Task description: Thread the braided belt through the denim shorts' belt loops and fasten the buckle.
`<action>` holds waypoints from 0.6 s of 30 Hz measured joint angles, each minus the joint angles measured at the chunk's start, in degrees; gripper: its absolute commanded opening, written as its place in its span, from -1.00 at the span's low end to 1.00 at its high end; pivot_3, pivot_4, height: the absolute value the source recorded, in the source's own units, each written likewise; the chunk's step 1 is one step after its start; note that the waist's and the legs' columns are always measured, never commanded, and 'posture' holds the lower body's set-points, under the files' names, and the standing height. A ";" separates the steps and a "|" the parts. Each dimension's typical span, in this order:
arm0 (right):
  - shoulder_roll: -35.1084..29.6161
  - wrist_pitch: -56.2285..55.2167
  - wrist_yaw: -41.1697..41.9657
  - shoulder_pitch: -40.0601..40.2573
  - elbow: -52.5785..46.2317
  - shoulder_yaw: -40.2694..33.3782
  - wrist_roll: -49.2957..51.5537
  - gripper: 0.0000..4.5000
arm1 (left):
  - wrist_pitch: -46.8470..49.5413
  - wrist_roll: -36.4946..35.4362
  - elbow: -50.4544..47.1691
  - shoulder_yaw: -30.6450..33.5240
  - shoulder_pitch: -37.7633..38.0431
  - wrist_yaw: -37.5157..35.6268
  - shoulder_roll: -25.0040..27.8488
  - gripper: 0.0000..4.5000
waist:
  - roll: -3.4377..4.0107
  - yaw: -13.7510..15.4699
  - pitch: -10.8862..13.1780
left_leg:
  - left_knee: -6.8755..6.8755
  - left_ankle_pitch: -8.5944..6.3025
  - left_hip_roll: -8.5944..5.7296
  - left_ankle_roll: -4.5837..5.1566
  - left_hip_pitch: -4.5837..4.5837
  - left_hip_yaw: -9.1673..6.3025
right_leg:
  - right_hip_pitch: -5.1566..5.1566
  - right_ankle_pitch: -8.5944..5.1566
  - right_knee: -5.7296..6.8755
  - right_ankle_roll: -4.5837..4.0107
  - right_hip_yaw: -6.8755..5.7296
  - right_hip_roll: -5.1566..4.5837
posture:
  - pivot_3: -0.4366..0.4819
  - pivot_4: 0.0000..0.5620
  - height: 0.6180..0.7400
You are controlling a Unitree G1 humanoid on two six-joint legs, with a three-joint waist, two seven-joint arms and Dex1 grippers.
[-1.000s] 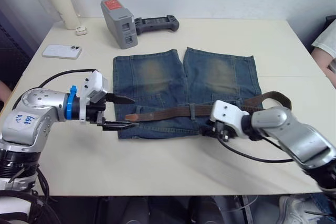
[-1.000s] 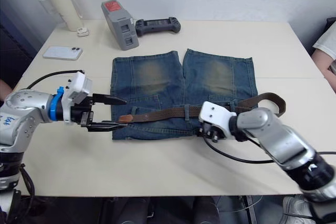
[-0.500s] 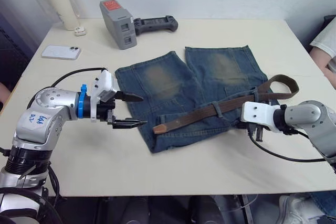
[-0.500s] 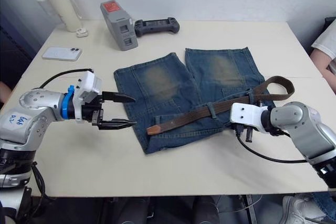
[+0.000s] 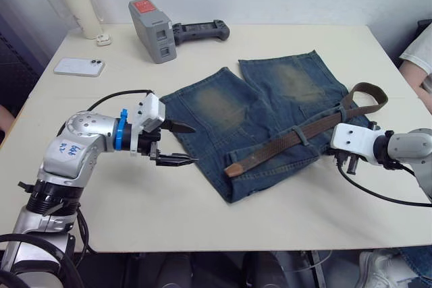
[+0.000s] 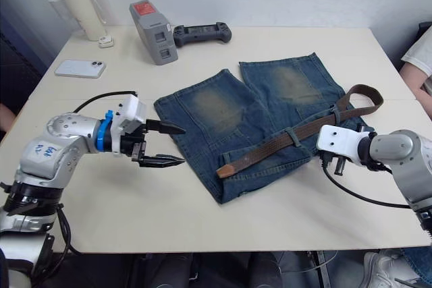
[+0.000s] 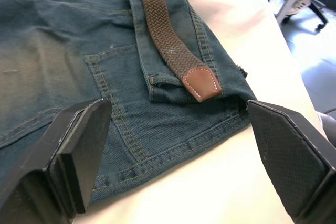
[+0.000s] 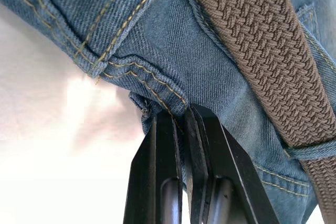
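Note:
The denim shorts [image 5: 223, 109] lie askew on the table, waistband toward me and rising to the right. The braided belt [image 5: 283, 145] runs along the waistband under a belt loop [image 5: 302, 135]. Its brown leather tip [image 7: 202, 82] rests near the waistband's left end, and its other end curls off to the right [image 5: 370, 91]. The buckle is hidden. My left gripper [image 5: 194, 144] hovers open just left of the waistband corner, the belt tip between its fingers [image 7: 79, 150] in the wrist view. My right gripper [image 8: 181, 114] is shut on the waistband edge of the shorts.
At the table's back left stand a cream bottle [image 5: 75, 1], a white phone [image 5: 79, 66], a grey device [image 5: 154, 30] and a black controller [image 5: 200, 31]. A person's sleeve [image 5: 422, 48] shows past the right edge. The table's front edge [image 5: 223, 239] is close.
My right gripper has dragged the waistband edge to the right, swinging the shorts and belt askew. My left gripper has followed to the right, still open.

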 measured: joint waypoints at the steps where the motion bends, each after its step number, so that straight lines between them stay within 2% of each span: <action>1: 0.45 0.85 -0.15 0.44 -0.78 -0.69 0.20 -0.97 | -0.30 0.17 0.26 -0.04 -0.06 -0.23 -0.03 1.00 | 0.01 0.00 0.00 | -0.01 0.00 0.00 0.00 0.01 0.00 | 0.00 0.00 0.01 0.00 0.00 0.00 | -0.05 -0.47 -0.25; 3: 1.91 3.93 -0.76 1.58 -3.04 -3.26 1.77 -0.97 | -0.72 0.47 0.73 -0.18 -0.23 -0.68 -0.31 1.00 | 0.02 -0.08 0.01 | -0.02 0.00 0.03 -0.01 0.01 -0.03 | 0.00 0.00 0.01 0.00 -0.02 0.02 | -0.05 -0.47 -0.25; 4: 2.46 5.89 -1.04 1.97 -4.48 -4.54 2.81 -0.64 | -0.98 0.53 0.77 -0.32 -0.35 -0.95 -0.55 1.00 | 0.03 -0.11 0.02 | -0.01 0.01 0.03 -0.01 0.02 -0.03 | 0.00 0.00 0.02 0.00 -0.02 0.02 | -0.05 -0.47 -0.25; 5: 2.70 8.24 -1.02 2.37 -6.27 -6.24 4.08 -0.54 | -1.18 0.71 0.95 -0.72 -0.81 -1.27 -0.85 1.00 | 0.05 -0.06 0.03 | 0.00 0.01 0.02 -0.01 0.00 -0.03 | 0.00 0.00 0.02 0.00 -0.02 0.01 | -0.05 -0.47 -0.25; 7: 2.24 12.13 -0.46 2.74 -9.93 -9.53 6.16 -0.13 | -1.66 1.10 1.90 -1.31 -1.68 -1.94 -1.03 1.00 | 0.06 0.00 0.03 | -0.01 0.01 0.01 -0.01 0.00 -0.03 | 0.01 0.00 0.01 0.00 -0.02 0.01 | -0.05 -0.47 -0.25; 12: -3.76 22.25 2.75 3.11 -17.42 -18.05 10.81 0.98 | -2.71 1.58 3.14 -1.71 -1.92 -2.97 -1.33 1.00 | 0.07 -0.01 0.04 | -0.02 0.00 0.02 -0.01 0.03 -0.05 | 0.05 0.00 -0.02 0.00 -0.04 0.02 | -0.05 -0.47 -0.25; 15: -3.09 31.19 2.81 1.96 -23.01 -22.32 16.25 0.98 | -2.85 1.56 3.20 -2.02 -2.27 -3.97 -2.06 1.00 | 0.07 -0.13 0.04 | -0.03 0.01 0.03 -0.01 0.08 -0.11 | 0.14 0.00 -0.04 0.00 -0.08 0.02 | -0.05 -0.47 -0.25; 17: 2.35 39.59 0.59 -0.78 -27.21 -25.36 22.33 0.98 | -2.82 1.56 3.22 -2.37 -2.51 -4.58 -2.21 1.00 | 0.07 -0.24 0.04 | -0.04 0.01 0.08 -0.02 0.12 -0.16 | 0.21 0.00 -0.09 0.00 -0.11 0.06 | -0.05 -0.47 -0.25; 18: 7.06 44.97 -1.64 -1.59 -30.12 -27.80 26.12 0.98 | -2.91 1.58 3.22 -2.43 -2.68 -4.75 -2.53 1.00 | 0.06 -0.18 0.04 | -0.06 0.02 0.07 -0.04 0.10 -0.24 | 0.26 0.00 -0.11 -0.01 -0.19 0.07 | -0.05 -0.47 -0.25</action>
